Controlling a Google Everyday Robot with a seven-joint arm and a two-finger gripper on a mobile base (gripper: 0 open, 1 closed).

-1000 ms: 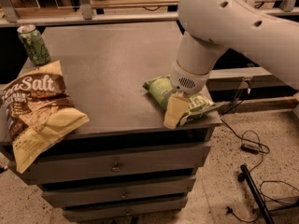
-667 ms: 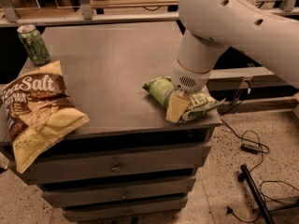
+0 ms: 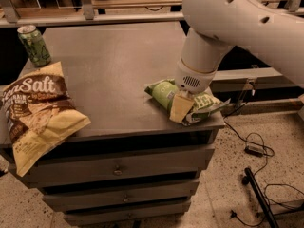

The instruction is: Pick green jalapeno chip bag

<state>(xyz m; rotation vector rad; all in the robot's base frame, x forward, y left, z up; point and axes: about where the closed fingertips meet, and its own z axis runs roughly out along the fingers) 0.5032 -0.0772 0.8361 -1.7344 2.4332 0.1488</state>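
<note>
The green jalapeno chip bag lies crumpled on the grey cabinet top, close to its front right corner. My gripper comes straight down from the large white arm and sits on the middle of the bag, touching it. The arm's wrist hides the bag's centre. The bag's green left end and its crinkled right end stick out on either side of the gripper.
A large tan-and-brown Sea Salt bag hangs over the cabinet's front left edge. A green drink can stands at the back left. Drawers are below. Cables and a black stand leg lie on the floor at right.
The gripper has stayed in the same place on the bag. The bag's right end has crumpled up a little. The other things have not moved.
</note>
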